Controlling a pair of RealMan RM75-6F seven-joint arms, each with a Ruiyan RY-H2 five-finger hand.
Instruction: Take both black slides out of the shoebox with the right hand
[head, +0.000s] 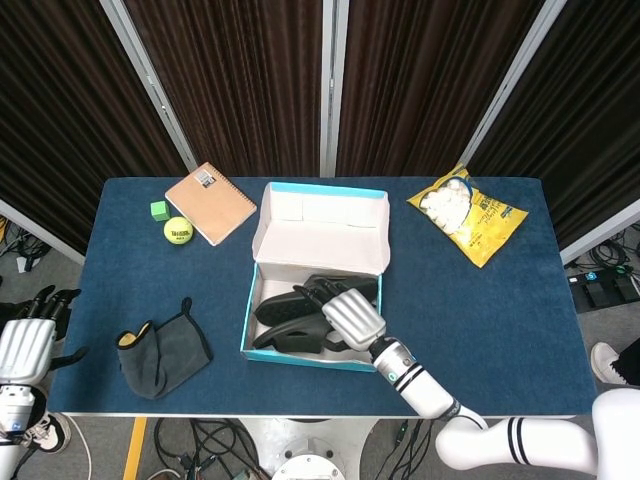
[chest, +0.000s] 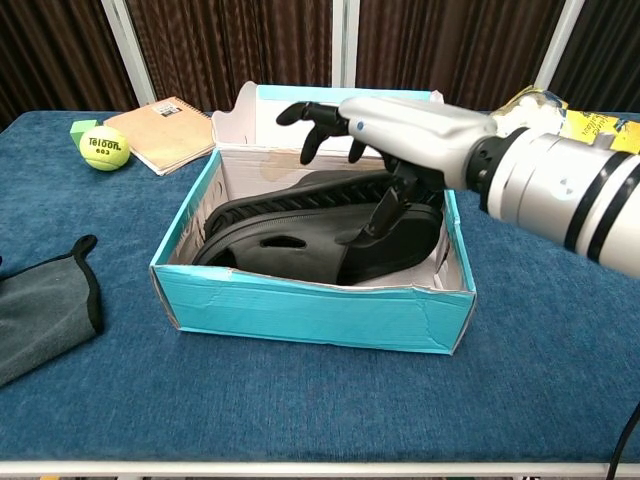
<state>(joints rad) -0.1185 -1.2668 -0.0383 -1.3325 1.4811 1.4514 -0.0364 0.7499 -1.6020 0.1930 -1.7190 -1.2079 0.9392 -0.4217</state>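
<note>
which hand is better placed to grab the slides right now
The right hand: it hovers over the open shoebox, fingers spread just above the black slides. The left hand sits off the table's left edge, beyond the grey cloth, far from the box.
</note>
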